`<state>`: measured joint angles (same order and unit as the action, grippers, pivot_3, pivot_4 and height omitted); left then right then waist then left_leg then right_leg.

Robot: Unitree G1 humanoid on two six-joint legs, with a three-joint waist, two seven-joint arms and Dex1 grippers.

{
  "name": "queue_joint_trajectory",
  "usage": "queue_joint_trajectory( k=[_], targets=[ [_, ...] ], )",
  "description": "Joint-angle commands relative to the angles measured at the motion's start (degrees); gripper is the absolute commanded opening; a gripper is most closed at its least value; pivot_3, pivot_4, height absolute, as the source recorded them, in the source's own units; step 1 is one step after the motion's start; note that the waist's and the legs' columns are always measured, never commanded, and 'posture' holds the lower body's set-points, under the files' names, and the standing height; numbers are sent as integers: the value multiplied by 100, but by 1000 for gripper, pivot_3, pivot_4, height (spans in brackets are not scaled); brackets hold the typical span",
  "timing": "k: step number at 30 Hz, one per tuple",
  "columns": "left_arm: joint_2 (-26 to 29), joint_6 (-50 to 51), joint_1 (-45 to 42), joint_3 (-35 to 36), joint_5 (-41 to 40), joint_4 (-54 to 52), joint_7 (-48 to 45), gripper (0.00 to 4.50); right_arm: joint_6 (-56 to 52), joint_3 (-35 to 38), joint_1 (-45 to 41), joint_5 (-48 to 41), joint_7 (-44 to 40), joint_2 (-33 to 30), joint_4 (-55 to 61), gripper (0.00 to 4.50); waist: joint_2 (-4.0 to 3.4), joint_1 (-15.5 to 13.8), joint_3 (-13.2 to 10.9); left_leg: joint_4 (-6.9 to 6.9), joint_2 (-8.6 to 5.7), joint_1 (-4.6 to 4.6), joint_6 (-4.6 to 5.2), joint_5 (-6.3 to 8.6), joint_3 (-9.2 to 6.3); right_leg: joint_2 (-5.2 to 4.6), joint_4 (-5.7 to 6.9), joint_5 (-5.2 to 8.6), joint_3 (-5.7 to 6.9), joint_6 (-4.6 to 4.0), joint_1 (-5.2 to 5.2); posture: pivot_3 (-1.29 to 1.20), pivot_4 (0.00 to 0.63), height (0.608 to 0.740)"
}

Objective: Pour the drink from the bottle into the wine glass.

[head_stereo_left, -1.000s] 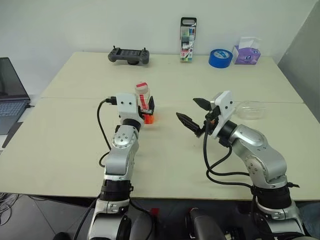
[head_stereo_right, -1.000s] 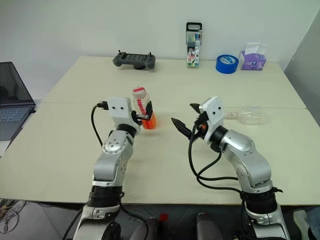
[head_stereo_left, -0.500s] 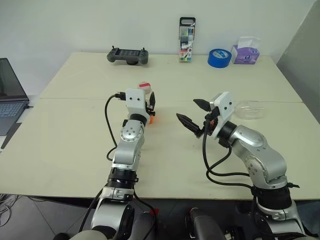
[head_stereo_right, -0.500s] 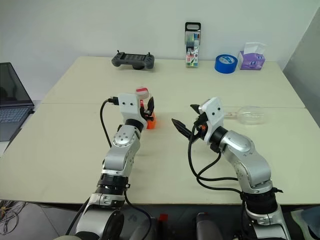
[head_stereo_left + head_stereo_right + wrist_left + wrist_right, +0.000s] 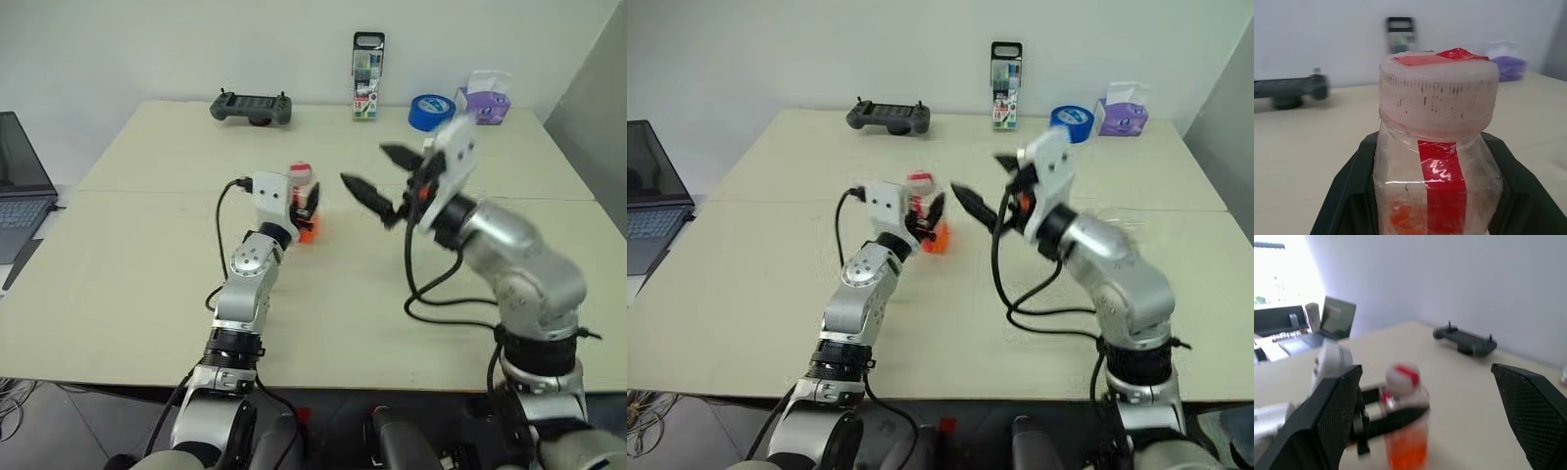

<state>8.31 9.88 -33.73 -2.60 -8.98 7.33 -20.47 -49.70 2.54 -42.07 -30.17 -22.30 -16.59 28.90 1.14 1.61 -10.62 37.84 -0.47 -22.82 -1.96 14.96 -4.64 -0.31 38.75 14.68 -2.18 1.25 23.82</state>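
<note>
Beige table (image 5: 118, 284) | small clear plastic bottle (image 5: 303, 196) with red label strip, capped, now clamped by left gripper (image 5: 306, 206) — newly closed, shifted rightward | right gripper (image 5: 377, 181) empty, spread wide, risen beside it | orange-red drink (image 5: 935, 241) unpoured — uncapping likely next

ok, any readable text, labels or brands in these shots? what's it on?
No text reads clearly.
Bottle: the red strip and cap carry no legible words.
Marker pack: printing too small to read.
Tissue box: print too small to read.
Tape roll, controller, laptop: no legible marks.
</note>
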Motion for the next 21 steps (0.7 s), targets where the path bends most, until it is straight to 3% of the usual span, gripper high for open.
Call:
queue_joint_trajectory(
  k=[1,11,21],
  targets=[
    [243,251,-123,-254,-460,-898,-921,2124,-583,168,-62,-487,126,-139,607,4500,0,-5,0,-1,0,-2,-1,1,-4,-2,-1,0,1,0,0,0,150,740],
    [426,672,66,-508,-955,-1497,-1828,2121,-1295,133,650,-319,1076,-327,1280,4500,0,5,0,4,-2,3,1,1,6,-10,10,7,-3,11,5,0,150,740],
    [285,800,207,-693,-952,-1583,-1905,2103,-1334,-246,718,-40,1498,-84,1280,4500,0,6,0,3,3,1,2,1,7,4,13,10,-10,16,15,0,150,740]
  ],
)
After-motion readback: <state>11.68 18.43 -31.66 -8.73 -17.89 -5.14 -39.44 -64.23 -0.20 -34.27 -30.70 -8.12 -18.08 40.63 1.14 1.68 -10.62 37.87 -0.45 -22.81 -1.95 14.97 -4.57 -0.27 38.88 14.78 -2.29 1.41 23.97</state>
